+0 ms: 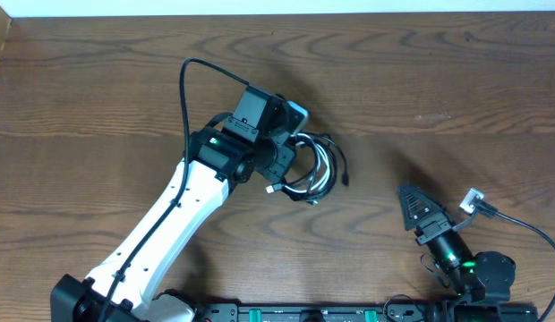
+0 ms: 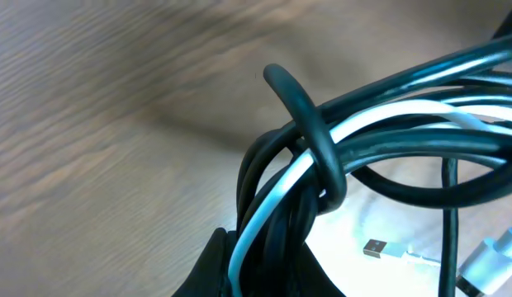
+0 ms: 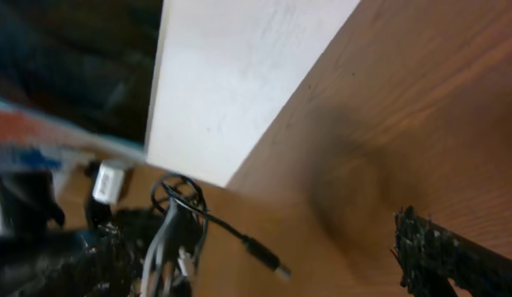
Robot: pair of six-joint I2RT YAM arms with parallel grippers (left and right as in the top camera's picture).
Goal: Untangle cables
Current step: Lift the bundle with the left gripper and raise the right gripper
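Observation:
The cables hang as one tangled bundle from my left gripper above mid-table, with two black cords and a white one looped together. My left gripper is shut on the bundle's left side. In the left wrist view the black cords and the white cord run down between the fingers of the left gripper, and a loose USB plug lies beside them. My right gripper stands open and empty to the bundle's lower right. In the right wrist view the right gripper faces the bundle and a black plug across bare wood.
The wooden table ends at a white wall along the far side, seen as a white panel in the right wrist view. The left arm's white link crosses the lower left. A small wrist camera sits by the right arm's gripper.

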